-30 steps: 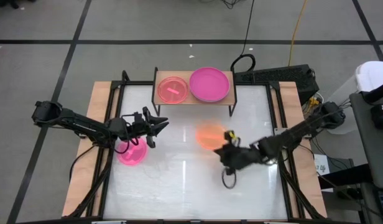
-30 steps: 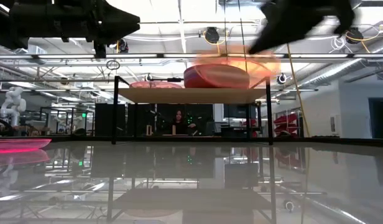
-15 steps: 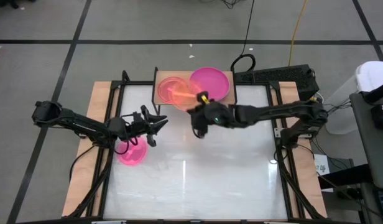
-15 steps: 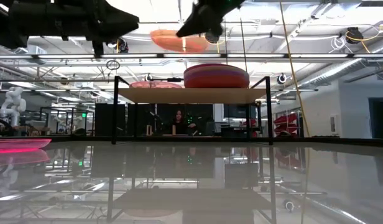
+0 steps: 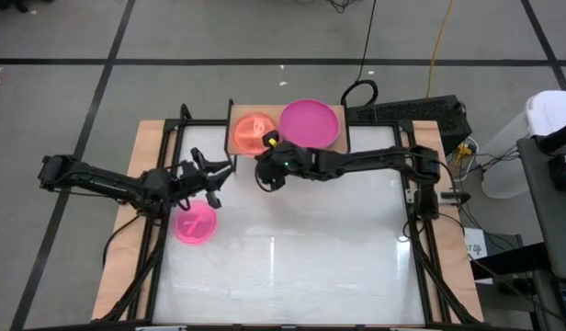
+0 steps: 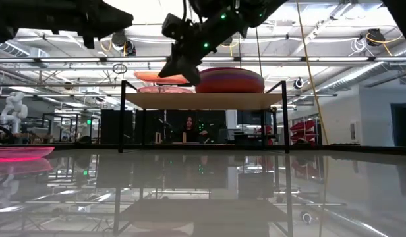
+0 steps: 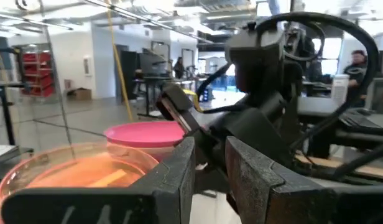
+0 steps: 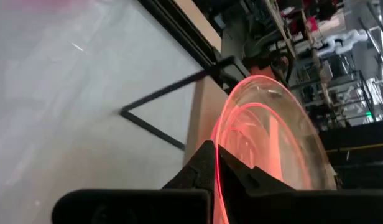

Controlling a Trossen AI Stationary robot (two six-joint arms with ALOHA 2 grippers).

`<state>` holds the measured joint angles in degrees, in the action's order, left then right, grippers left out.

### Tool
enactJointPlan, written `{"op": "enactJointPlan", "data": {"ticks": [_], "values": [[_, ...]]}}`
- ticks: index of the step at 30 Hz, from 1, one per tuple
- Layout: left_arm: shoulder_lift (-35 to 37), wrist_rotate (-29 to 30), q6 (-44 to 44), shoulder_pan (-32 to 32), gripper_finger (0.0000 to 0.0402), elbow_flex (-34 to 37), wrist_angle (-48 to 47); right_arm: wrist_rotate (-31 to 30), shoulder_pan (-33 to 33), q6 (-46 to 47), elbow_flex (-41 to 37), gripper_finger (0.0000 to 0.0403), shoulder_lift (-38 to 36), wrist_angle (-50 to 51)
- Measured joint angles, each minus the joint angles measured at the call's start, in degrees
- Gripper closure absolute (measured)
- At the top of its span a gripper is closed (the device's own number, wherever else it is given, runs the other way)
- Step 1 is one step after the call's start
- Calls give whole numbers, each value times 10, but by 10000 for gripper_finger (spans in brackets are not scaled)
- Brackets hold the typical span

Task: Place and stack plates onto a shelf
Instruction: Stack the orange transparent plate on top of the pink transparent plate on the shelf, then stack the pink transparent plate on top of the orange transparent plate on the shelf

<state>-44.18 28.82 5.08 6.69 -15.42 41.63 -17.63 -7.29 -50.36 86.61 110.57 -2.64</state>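
The shelf stands at the table's far edge, its light-wood board on black legs. A stack of large plates with a magenta one on top sits on its right half. A small pink divided plate lies on the left half. My right gripper is shut on an orange translucent divided plate, holding it over that pink plate. My left gripper hangs open above the table's left part, over the far side of another small pink plate, which lies flat on the table. My right gripper pinches the orange plate's rim between its two fingers, on the side towards the table's near-right. The fingers come in slanting down from the near-right side. The plate is held about level just above the pink plate; whether the two touch, I cannot tell.
The right arm stretches across the table's far half in front of the shelf. The shelf's black legs stand at its corners. White tabletop lies bare in the middle and near part. A cable and a black box lie beyond the shelf.
My right gripper has swung from the table's right-middle up and towards the far-left, carrying the orange plate to the shelf's left half and then lowering it close over the pink plate. My left arm has drawn back a little towards the left edge. The table's pink plate has stayed put.
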Motion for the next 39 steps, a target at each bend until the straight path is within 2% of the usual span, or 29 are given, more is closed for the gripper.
{"op": "enactJointPlan", "data": {"ticks": [3,12,20,25,29,34,39], "values": [[-2,4,0,-5,304,0,-14,3,-12,11,10,403,12,-4],[-2,3,-9,-10,304,0,-30,75,-41,62,10,397,16,-6],[-2,3,-26,-10,304,0,-41,70,-43,64,10,339,17,-6],[-2,3,-38,-10,304,0,-43,7,-25,54,9,304,-12,10],[-2,3,-58,-10,304,0,-48,-73,6,30,9,292,-60,16],[-2,2,-108,-7,304,0,-65,-136,41,26,-13,294,-148,26],[-2,-3,-125,31,304,0,-102,-156,90,76,-78,302,-272,54]]}}
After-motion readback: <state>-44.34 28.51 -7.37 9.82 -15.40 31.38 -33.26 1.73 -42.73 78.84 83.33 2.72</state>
